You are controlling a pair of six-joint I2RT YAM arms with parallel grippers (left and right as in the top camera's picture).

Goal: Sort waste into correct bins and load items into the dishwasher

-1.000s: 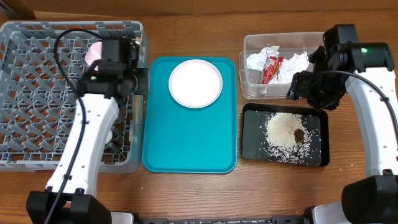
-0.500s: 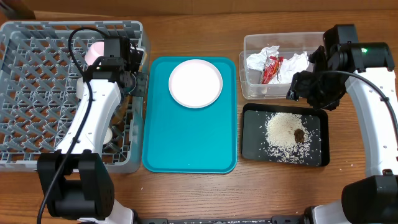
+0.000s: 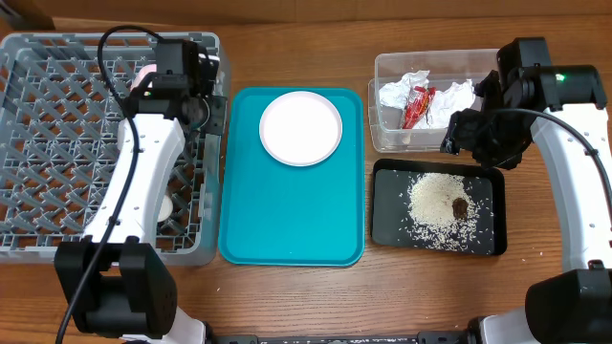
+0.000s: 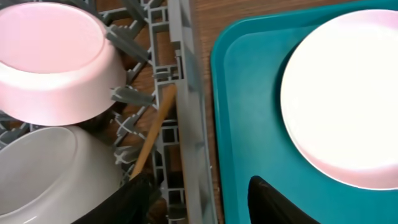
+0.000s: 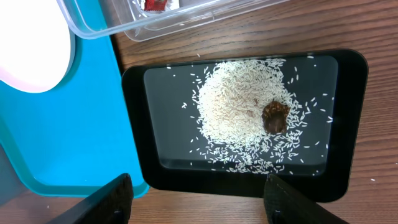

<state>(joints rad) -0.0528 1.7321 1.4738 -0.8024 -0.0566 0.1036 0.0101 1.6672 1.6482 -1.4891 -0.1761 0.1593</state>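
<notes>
- Hovering above the dish rack's (image 4: 186, 93) right wall, the left gripper (image 4: 198, 185) has its jaws parted and nothing between them: released.
- Just below it, a wooden chopstick (image 4: 153, 130) lies slanted among the pegs beside the pinkish-white bowl (image 4: 53, 62), which looks base-up, probably to drain.
- The white plate (image 4: 342, 93) sits on the teal tray (image 4: 249, 124), not yet loaded and likely next.
- The right gripper (image 5: 199, 185) hangs wide and empty over the black tray (image 5: 351, 124), which holds the rice (image 5: 236, 112) and the brown scrap (image 5: 275, 116).
- The napkin (image 3: 406, 91) and red wrapper (image 3: 417, 105) lie in the clear tub (image 3: 382, 134), so the waste looks sorted.

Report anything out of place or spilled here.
Nothing looks damaged. The round white plate sits on the teal serving tray, outside the dish rack. Rice is scattered loosely, but inside the black tray.
</notes>
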